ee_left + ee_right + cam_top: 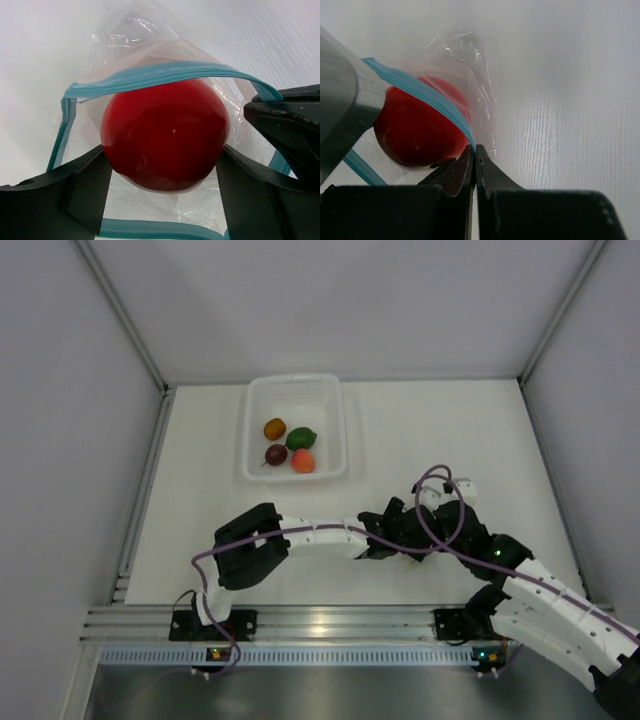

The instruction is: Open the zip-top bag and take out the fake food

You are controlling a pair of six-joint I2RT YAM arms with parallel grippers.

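In the overhead view a translucent white tub [346,440] sits on the table [200,500] at the upper middle of the frame. It holds four pieces of the fake food: a brownish-orange fruit [274,428] at its upper left, a green fruit [301,438] just right of that, a dark maroon fruit [276,454] at lower left and an orange fruit [303,461] at lower right, all close together. Both arms reach in to meet at the centre right of that frame, well apart from the tub, and their heads cover most of what lies beneath them. The left wrist view shows the zip-top bag [130,35] lying on the white surface with its mouth open. One run of the teal zip strip [150,75] arches over the top of the red fruit [165,120], and another run crosses the bottom edge of the frame. The red fruit sits in that opening and fills the middle of the frame. The left gripper [161,152] is closed on it, one dark finger pressed against each side of the ball. In the right wrist view the right gripper [474,149] has its fingers pinched tight on the bag's zip edge at the lower centre of the frame. The red fruit lies to the left behind the strip, and clear crinkled plastic rises above it.
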